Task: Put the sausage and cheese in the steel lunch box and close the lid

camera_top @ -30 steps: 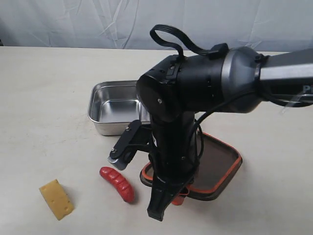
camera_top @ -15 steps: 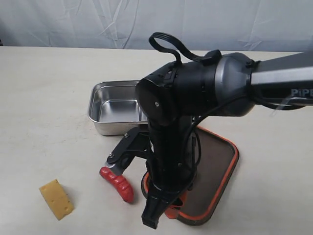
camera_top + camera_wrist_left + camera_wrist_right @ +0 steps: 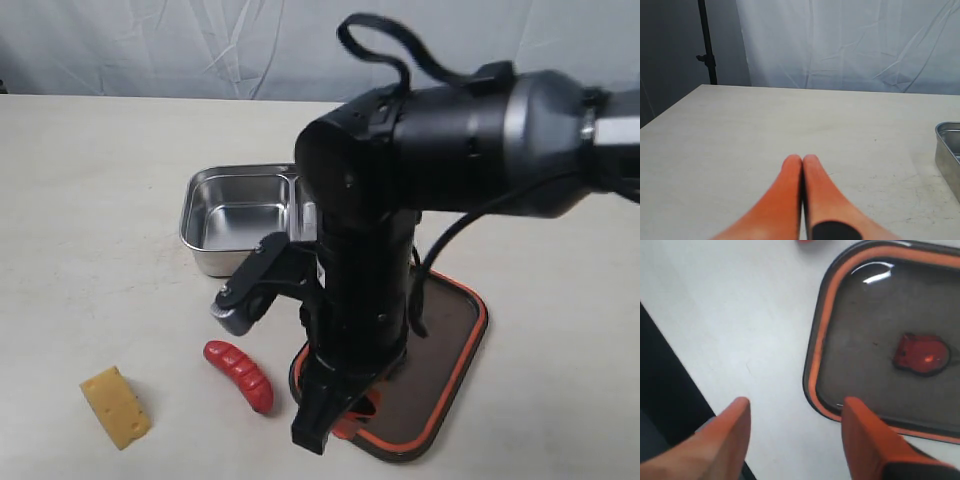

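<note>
The steel lunch box point(image 3: 235, 215) stands open behind my right arm; its corner also shows in the left wrist view point(image 3: 947, 150). Nearer the front lies the lid point(image 3: 445, 355), underside up with its orange rim showing, and its red valve tab point(image 3: 922, 354) is at its centre. The red sausage point(image 3: 240, 375) lies left of the lid, and the yellow cheese point(image 3: 115, 407) sits further left. My right gripper point(image 3: 330, 428) point(image 3: 796, 407) is open over the lid's near-left corner, one finger above the rim and the other above bare table. My left gripper point(image 3: 801, 159) is shut on nothing, above bare table.
A pale cloth backdrop hangs behind the table, with a black stand pole point(image 3: 707, 45) at the far corner. The table's front edge shows as a dark strip point(image 3: 670, 390) close to the right gripper. My right arm hides part of the lunch box and lid.
The lid swung round and slid toward the front edge a second ago, then stayed put. My right arm has since lifted a little and shifted right. Sausage and cheese have not moved.
</note>
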Robot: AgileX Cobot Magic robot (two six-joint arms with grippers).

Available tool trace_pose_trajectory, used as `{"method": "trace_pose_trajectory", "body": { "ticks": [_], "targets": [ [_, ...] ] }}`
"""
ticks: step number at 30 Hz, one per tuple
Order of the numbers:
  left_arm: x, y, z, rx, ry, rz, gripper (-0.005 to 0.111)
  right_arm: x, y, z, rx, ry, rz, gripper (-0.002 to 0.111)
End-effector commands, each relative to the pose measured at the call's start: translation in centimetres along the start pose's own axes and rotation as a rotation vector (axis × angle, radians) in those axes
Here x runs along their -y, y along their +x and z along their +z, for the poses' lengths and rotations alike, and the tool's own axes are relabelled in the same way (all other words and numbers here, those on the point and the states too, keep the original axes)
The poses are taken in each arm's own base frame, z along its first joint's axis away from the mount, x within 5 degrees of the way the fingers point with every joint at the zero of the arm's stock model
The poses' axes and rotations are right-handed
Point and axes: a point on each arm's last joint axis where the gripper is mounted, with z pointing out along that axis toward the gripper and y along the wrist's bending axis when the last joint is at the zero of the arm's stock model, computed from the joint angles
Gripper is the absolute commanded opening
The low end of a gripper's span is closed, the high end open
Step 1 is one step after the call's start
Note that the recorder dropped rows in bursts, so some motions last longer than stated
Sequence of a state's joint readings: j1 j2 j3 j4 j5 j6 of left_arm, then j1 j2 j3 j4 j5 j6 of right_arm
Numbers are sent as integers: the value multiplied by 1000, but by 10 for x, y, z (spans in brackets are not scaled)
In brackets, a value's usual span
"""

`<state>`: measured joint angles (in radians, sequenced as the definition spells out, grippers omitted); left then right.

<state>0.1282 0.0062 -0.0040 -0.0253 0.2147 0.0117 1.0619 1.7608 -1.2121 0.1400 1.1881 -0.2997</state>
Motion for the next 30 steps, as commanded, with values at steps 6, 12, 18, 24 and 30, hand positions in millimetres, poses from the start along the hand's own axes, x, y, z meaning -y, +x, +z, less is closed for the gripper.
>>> {"method": "trace_pose_trajectory", "body": {
  "ticks": [6,12,18,24,30],
  "targets": [
    [0,0,0,12,-3,1,0,-18,32,-84,354,92,-9,0],
    [-2,0,0,12,-18,70,0,-25,48,-110,485,106,49,0],
    [-9,-2,-1,13,-109,500,0,-27,51,-114,501,100,81,0],
    [0,-18,-2,216,-24,181,0,-25,51,-114,501,115,77,0],
    [-6,-49,-15,584,22,-289,0,-23,49,-116,531,141,71,0]
  ]
}}
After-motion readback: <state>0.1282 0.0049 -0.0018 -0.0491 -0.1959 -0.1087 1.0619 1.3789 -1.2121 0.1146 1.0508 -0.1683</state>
